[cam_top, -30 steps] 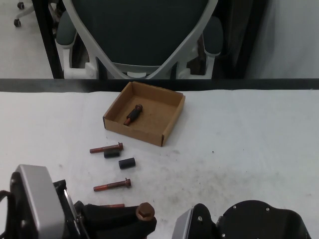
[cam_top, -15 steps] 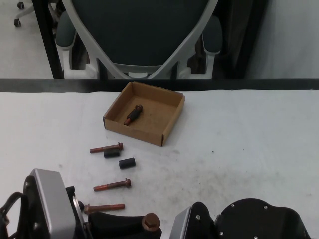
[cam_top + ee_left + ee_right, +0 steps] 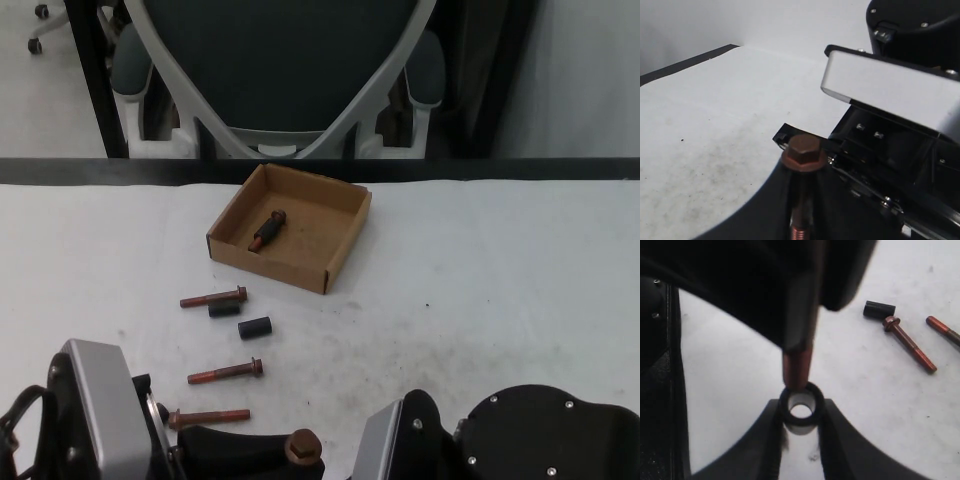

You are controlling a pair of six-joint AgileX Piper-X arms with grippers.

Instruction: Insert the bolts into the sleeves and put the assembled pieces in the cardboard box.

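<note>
left gripper: jaws clamped on a copper-brown bolt with a flanged hex head, at bottom centre of the high view. right gripper: jaws pinching a black sleeve, bore open, the bolt's tip at its mouth. we list three loose bolts and two spare sleeves at lower left, and one assembled piece in the cardboard box above centre. against the earlier frame, the right arm's housing sits further right.

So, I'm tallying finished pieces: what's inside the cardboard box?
One sleeved bolt lies in the cardboard box. Its near wall hides a strip of floor.
</note>
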